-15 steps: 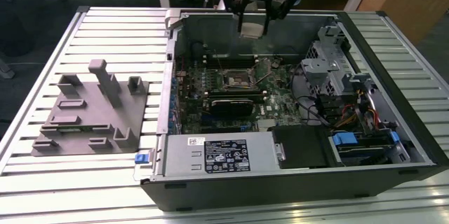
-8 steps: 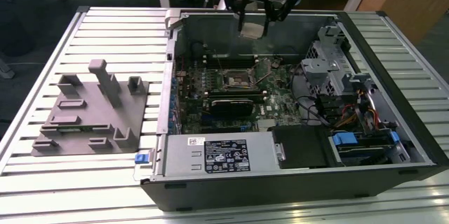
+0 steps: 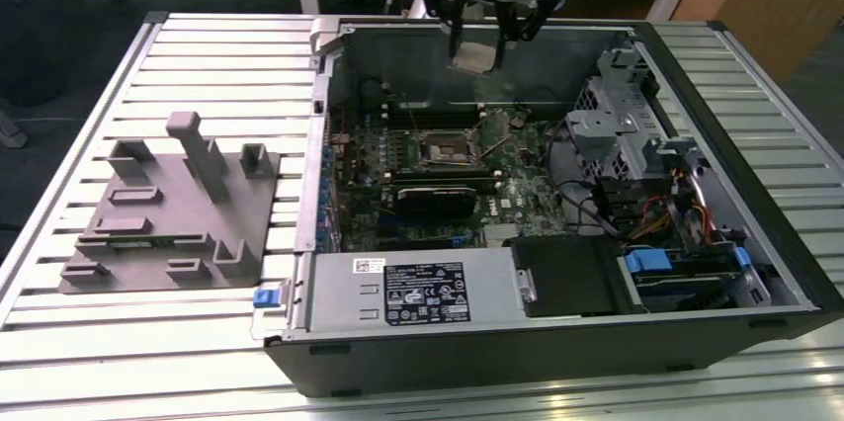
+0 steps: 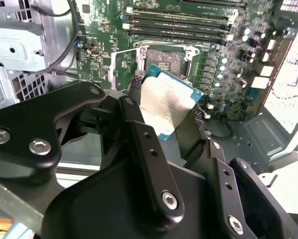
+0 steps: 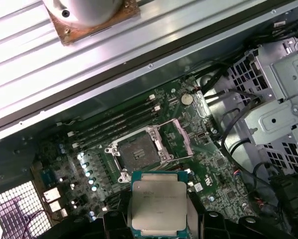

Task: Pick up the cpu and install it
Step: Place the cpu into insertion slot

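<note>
Black gripper (image 4: 163,112) clamped on two opposite edges of the silvery cpu (image 4: 166,97), chip held clear above the open computer case (image 3: 382,55). Well apart below, toward the case's middle: motherboard socket (image 5: 138,152), frame open, unfilled.

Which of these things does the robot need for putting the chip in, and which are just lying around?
For the job:
- the cpu, held in the gripper
- the open socket on the motherboard

Just lying about:
- the grey fixture
- the box with the white label
- the metal drive cage
</note>
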Tool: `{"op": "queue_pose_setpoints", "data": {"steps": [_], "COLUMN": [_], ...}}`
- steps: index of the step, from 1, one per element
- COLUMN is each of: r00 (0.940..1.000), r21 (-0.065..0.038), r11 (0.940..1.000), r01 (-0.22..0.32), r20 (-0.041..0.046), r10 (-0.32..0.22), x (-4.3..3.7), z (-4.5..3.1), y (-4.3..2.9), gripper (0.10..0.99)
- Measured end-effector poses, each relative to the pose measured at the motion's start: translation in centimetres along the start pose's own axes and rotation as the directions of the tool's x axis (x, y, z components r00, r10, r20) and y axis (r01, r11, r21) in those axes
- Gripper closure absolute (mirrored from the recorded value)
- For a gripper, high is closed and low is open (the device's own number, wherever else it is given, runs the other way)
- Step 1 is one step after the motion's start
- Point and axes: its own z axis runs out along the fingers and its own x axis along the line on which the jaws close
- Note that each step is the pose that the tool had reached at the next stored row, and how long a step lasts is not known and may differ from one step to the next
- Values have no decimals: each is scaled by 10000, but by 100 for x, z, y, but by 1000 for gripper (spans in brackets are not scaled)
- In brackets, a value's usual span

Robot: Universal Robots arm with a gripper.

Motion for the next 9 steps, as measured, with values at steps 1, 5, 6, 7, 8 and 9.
{"op": "queue_pose_setpoints", "data": {"steps": [1, 5, 6, 7, 8, 9], "r00": [10000, 9990, 9984, 9976, 9966, 9952], "r21": [-2, -4, -4, -3, -1, 2], "r11": [10000, 9990, 9984, 9976, 9966, 9952], "r01": [-83, -449, -562, -686, -826, -978], "r20": [11, 44, 51, 60, 69, 79], "r10": [83, 449, 562, 686, 826, 978], "x": [2, 8, 9, 9, 10, 10], "z": [1, 7, 10, 11, 13, 15], "y": [4, 16, 17, 18, 18, 19], "gripper": [557, 557, 557, 557, 557, 557]}}
